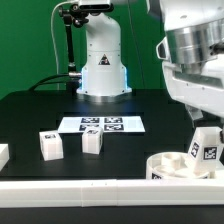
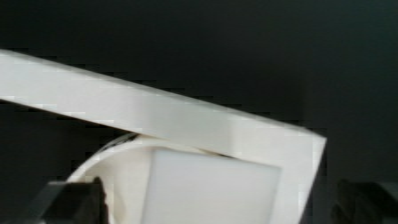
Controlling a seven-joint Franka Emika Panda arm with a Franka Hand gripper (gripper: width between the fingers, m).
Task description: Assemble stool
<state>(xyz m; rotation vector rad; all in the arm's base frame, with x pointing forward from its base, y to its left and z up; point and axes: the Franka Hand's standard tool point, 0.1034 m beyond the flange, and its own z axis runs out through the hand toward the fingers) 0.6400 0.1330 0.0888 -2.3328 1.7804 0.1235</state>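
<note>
Nearest, along the bottom edge of the exterior view: white border rail [image 1: 90, 190]. Just behind, at lower right: seat [image 1: 165, 168], flat on the desk [image 1: 30, 112], underside up, presumably to take legs from above. Upright in it: fitted leg [image 1: 206, 146], apparently seated. Directly above: tool [image 1: 203, 122]. In the wrist view, fingers [image 2: 71, 198] spread wide to either side of that leg, gaps showing, holding nothing. Further back, lower left: loose leg [image 1: 48, 145] and second loose leg [image 1: 92, 141], well apart from the seat, judged awaiting fitting. Beyond, at centre: marker board [image 1: 100, 124].
</note>
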